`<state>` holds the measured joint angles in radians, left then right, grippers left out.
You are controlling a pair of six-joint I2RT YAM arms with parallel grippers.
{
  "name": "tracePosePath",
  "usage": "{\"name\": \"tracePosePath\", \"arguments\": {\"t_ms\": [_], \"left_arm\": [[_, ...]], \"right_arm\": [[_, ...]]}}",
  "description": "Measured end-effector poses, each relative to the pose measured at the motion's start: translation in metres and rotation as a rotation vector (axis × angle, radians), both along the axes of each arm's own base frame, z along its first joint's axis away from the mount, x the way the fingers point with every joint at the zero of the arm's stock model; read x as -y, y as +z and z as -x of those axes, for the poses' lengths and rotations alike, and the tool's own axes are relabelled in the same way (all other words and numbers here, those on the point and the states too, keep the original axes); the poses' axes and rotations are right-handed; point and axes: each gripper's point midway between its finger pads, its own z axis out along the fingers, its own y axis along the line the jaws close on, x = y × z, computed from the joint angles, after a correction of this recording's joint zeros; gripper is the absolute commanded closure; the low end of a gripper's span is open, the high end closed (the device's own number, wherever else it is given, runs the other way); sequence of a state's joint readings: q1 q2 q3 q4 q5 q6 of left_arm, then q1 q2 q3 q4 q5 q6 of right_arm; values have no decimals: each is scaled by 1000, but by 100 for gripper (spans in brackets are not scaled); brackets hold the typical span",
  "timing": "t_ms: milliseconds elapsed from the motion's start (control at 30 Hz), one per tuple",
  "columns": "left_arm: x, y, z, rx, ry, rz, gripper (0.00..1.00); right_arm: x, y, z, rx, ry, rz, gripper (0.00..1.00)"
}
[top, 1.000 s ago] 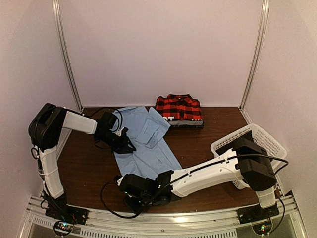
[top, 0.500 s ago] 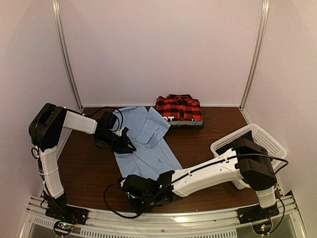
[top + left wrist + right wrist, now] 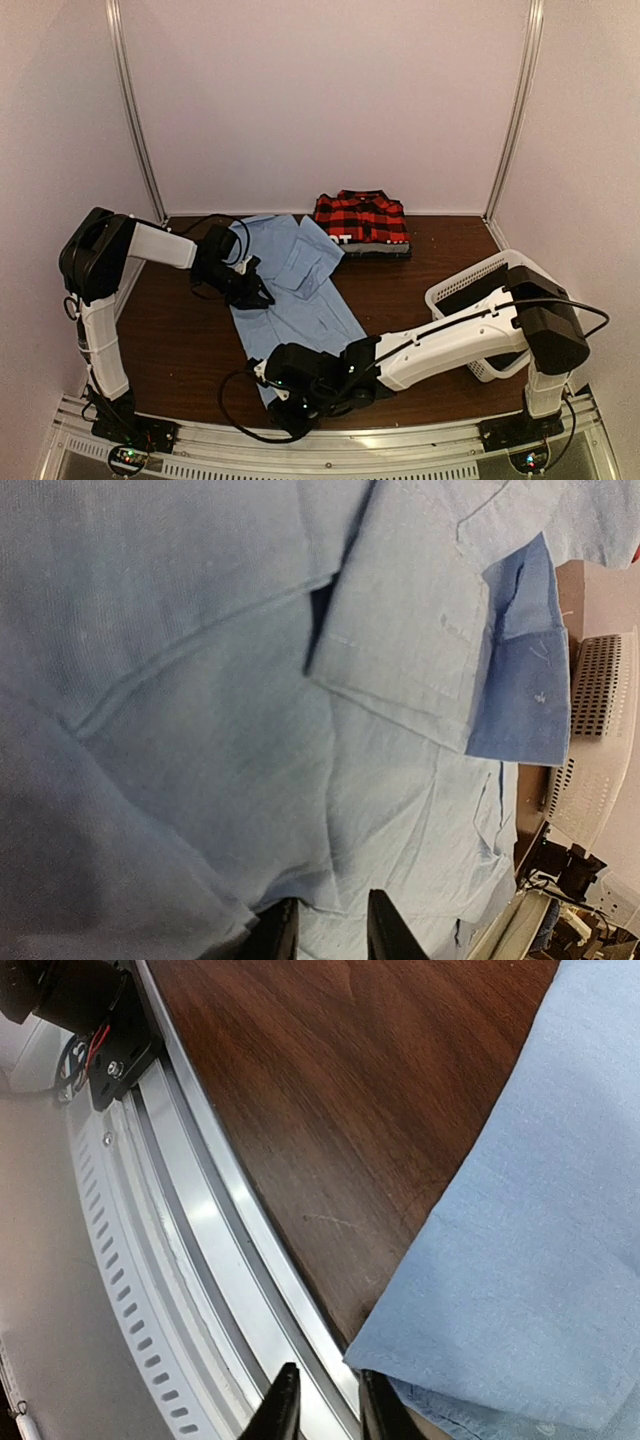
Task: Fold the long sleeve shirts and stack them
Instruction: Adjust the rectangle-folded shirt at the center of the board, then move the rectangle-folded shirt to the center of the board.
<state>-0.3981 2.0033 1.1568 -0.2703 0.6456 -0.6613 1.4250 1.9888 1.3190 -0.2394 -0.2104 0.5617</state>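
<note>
Where the right gripper [image 3: 325,1378] hangs low over the near edge of the table [image 3: 180,340], we see its fingers a little apart, with only the metal rail [image 3: 200,1230] showing in the gap. The near corner of the blue shirt [image 3: 300,300] lies just beside them; we cannot tell whether it touches.

That shirt lies flat, its long axis running from the far left toward the near middle, with one part folded over at the far end. We cannot tell which end is the collar. The left gripper [image 3: 330,908] sits at the shirt's left edge, fingers a little apart over the blue cloth, holding nothing.

Farther out, the plaid shirt [image 3: 360,218] lies folded at the far middle, collar toward the far side, just beside the blue shirt's far end. White marks below its near edge read "OT". The basket [image 3: 520,275] stands at the right.
</note>
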Motion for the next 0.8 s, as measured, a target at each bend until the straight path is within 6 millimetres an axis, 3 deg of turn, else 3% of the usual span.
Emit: {"name": "tracePosePath", "arguments": {"t_ms": [200,400,667,800], "left_arm": [[0,0,0,0,-12,-7,74],[-2,4,-4,9,-24,-36,72],[1,22,-18,56,-38,-46,72],[3,27,-13,57,-46,-47,71]], "right_arm": [[9,29,-12,-16,-32,-51,61],[26,68,-66,19,-159,-121,63],[64,52,-137,83,-327,-52,64],[90,39,-170,105,-409,-11,62]]}}
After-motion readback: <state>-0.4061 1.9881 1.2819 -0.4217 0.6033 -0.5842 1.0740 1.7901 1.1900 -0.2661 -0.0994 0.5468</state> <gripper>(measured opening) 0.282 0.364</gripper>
